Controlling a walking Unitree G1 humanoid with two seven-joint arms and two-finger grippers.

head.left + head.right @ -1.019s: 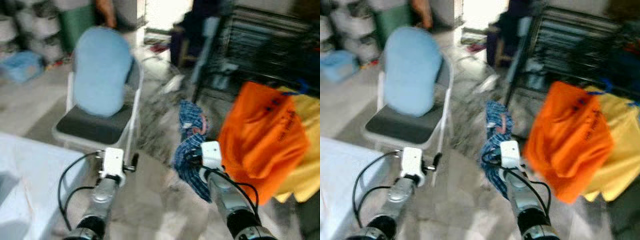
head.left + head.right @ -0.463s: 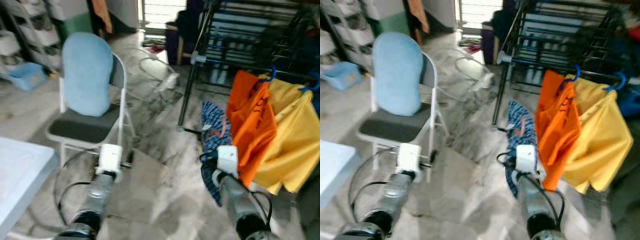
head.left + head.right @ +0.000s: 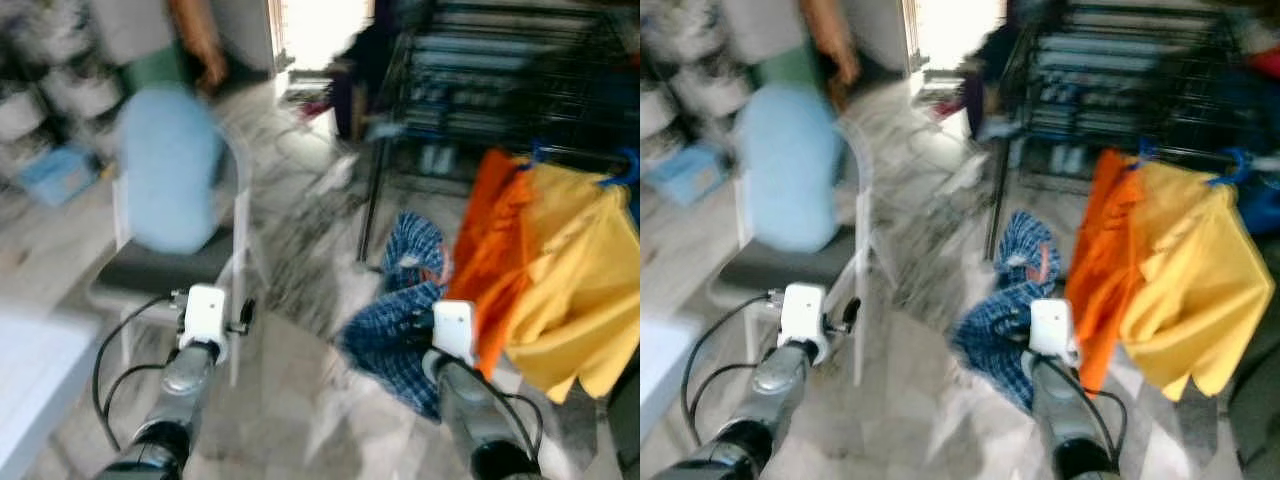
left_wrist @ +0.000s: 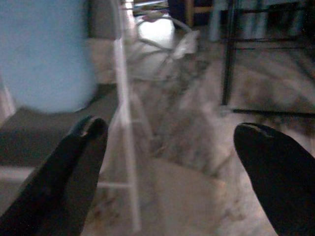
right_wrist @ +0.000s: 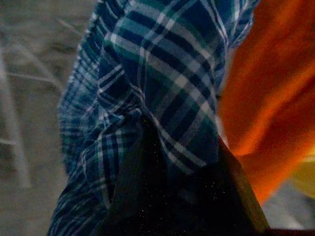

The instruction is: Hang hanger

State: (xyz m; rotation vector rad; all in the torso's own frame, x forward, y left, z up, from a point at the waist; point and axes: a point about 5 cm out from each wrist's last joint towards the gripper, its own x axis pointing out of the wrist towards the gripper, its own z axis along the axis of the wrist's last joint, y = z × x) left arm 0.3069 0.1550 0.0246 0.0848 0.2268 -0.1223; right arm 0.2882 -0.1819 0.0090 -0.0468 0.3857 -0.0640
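Holding the blue plaid shirt [image 3: 395,320] up in front of me, my right gripper [image 5: 162,162] is clenched on the cloth; the wrist view shows the checked fabric bunched and draped right over the black fingers. I take it a hanger is inside the shirt, but through the blur I cannot make one out. The shirt hangs just left of an orange garment [image 3: 490,260] and a yellow garment [image 3: 575,280], both hung by blue hanger hooks [image 3: 628,168] on the black drying rack [image 3: 1140,90] behind them. The plaid cloth sits close against the orange one, near enough that I cannot tell whether they touch.

My left gripper [image 4: 170,142] is released, its two black fingers [image 4: 78,162] spread wide with nothing between them, held out over the marbled floor [image 3: 290,400]. Ahead of it stands a white folding chair [image 3: 235,260] with a dark seat and a pale blue cushion [image 3: 170,165] leaning against its back. A white table edge [image 3: 30,390] shows at my lower left.
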